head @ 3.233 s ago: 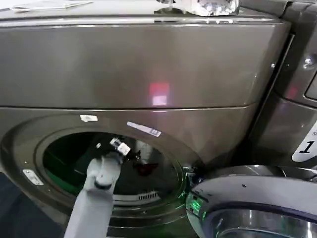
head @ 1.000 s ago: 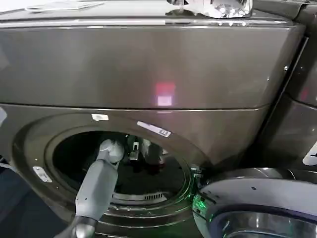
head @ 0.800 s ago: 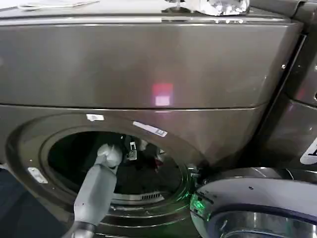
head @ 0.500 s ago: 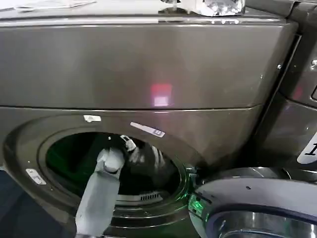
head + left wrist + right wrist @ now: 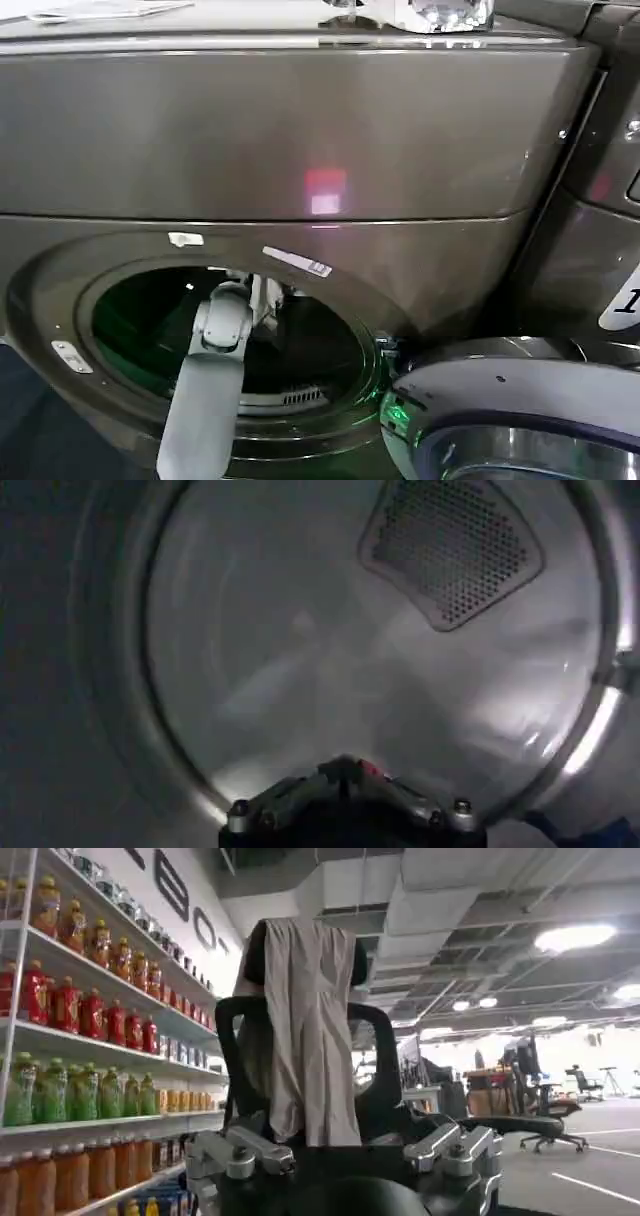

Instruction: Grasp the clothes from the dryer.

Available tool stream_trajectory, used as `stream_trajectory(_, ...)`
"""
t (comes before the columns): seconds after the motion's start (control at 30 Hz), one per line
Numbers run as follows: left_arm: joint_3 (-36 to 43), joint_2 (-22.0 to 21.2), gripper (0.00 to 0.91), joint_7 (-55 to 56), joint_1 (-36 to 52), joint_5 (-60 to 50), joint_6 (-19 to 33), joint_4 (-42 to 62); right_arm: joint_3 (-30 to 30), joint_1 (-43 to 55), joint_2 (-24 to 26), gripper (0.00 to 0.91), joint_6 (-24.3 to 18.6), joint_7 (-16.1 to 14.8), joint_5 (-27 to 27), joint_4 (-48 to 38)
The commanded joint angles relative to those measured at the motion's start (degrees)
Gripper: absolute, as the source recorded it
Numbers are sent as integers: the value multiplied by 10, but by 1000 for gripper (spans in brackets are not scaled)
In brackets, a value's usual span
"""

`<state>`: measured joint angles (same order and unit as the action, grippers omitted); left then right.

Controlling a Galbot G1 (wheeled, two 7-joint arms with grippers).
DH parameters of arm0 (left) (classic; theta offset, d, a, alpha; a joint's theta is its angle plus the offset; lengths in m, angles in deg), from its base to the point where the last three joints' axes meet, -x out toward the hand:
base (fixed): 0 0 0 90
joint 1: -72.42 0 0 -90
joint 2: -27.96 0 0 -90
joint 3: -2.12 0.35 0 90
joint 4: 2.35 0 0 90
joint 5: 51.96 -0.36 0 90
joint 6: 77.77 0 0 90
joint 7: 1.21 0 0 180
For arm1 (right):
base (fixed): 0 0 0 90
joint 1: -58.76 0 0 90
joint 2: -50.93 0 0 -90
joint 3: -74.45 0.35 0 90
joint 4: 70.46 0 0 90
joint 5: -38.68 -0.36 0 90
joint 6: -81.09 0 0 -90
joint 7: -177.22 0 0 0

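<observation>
The dryer (image 5: 300,130) is a bronze-grey front loader with its porthole (image 5: 130,320) open. My left arm reaches in through the porthole, and the left gripper (image 5: 263,297) sits high inside the drum. In the left wrist view the left gripper (image 5: 345,768) has its fingers closed to a point before the drum's back wall. A small red bit of the clothes (image 5: 371,771) shows at the fingertips; a bit of blue cloth shows at the view's lower right edge. My right gripper (image 5: 350,1148) is open and empty, away from the dryer and facing the room.
The dryer's round glass door (image 5: 500,395) hangs open at lower right, close to the porthole rim. A second machine (image 5: 610,200) stands to the right. A clear plastic item (image 5: 440,12) and paper (image 5: 100,10) lie on the dryer's top. Right wrist view: a chair with draped cloth (image 5: 305,1028).
The left gripper went deeper toward the red piece, then drew up and back. The red piece seen low in the drum no longer shows in the head view.
</observation>
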<state>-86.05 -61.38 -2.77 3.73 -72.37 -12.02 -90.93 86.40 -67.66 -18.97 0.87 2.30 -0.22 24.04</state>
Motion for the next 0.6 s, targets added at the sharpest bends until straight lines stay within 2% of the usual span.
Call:
stream_trajectory(0.03, -7, -3, 0, 29, -6, 24, -15, -12, 5, -1, -5, 907, 13, -4, -7, 7)
stream_trajectory(0.1, -7, -3, 0, 29, -6, 25, -13, -12, 12, -1, -7, 907, 30, -6, -18, 15)
stream_trajectory(0.6, -2, 1, 0, 15, -12, 17, -6, -8, 19, -1, -3, 907, 41, 7, -11, 9)
